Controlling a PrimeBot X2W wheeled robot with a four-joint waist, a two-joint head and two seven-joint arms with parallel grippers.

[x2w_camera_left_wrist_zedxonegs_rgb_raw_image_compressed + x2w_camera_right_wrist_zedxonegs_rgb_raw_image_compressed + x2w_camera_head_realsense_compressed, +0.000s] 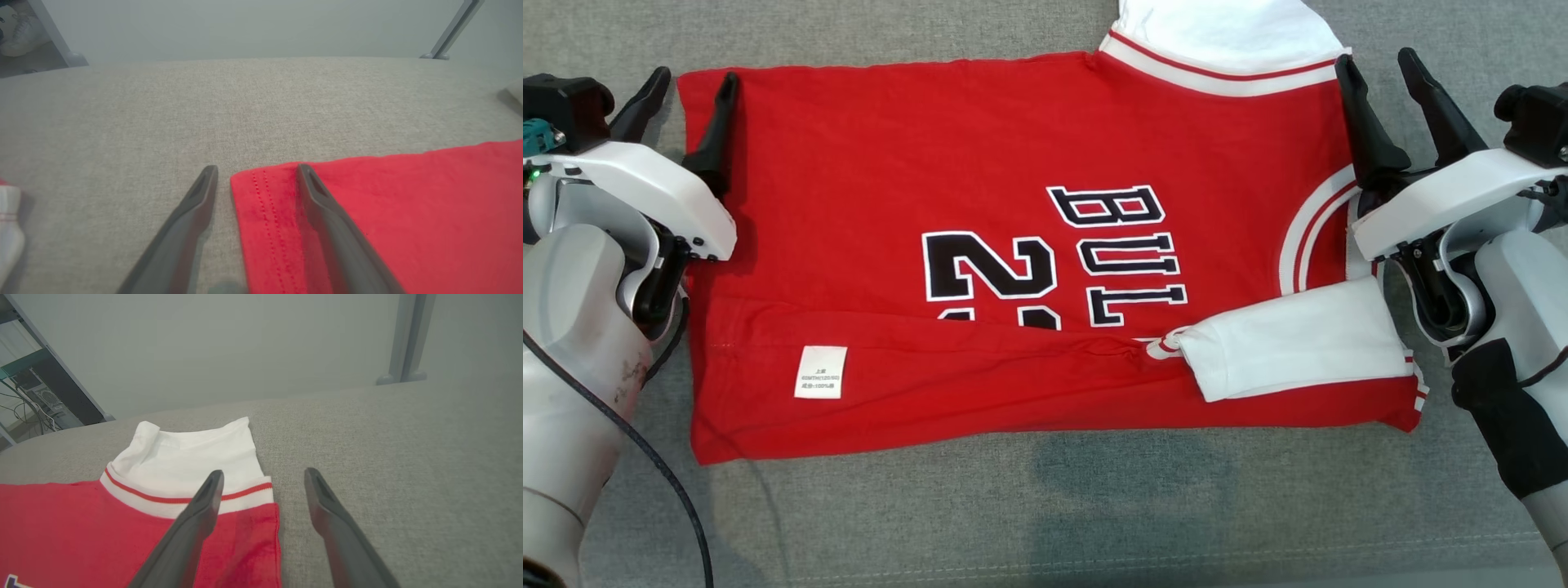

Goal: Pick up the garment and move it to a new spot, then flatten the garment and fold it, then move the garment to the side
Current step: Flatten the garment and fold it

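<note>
The near strip of the jersey (931, 163), folded up over itself, covers the lower part of the black number (988, 265) and the tail of the lettering (1123, 253). The white sleeve (1225, 33) at the far edge of the grey cloth surface (1045, 506) is cut off by the head view's top. The print on the small label (820, 371) is too small to read. A pale blurred shape (515, 90) at the left wrist view's right edge I can't make out
</note>
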